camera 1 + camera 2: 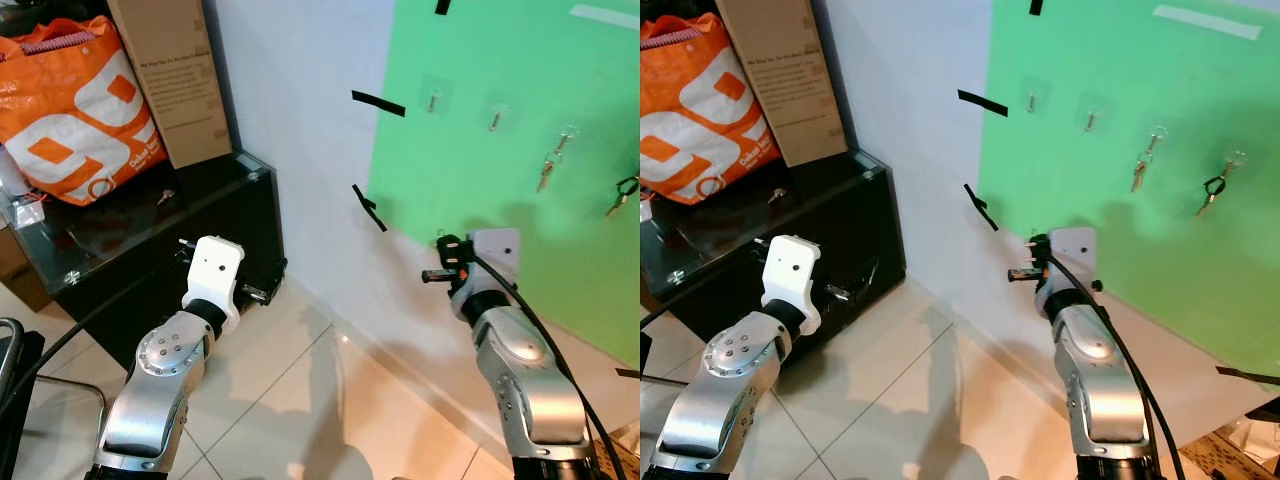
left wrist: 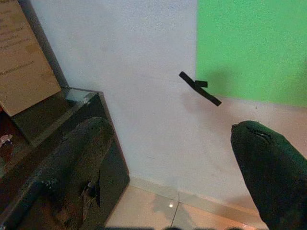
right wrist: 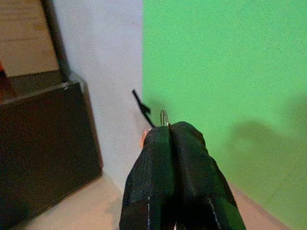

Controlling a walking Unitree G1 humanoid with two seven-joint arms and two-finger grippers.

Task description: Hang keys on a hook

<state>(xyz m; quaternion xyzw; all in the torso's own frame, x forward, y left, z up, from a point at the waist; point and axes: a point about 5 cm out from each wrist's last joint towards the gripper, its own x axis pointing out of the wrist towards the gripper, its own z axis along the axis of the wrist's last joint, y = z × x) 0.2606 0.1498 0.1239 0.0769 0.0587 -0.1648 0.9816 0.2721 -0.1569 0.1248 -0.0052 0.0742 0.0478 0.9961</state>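
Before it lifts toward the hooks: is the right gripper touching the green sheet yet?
Apart. In the right wrist view the right gripper, pinched on a key ring, has open space between it and the green sheet.

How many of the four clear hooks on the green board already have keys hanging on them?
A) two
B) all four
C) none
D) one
A: on the green board, the two hooks nearer the robot's right carry keys, a silver set and a dark set; the other two hooks are bare.
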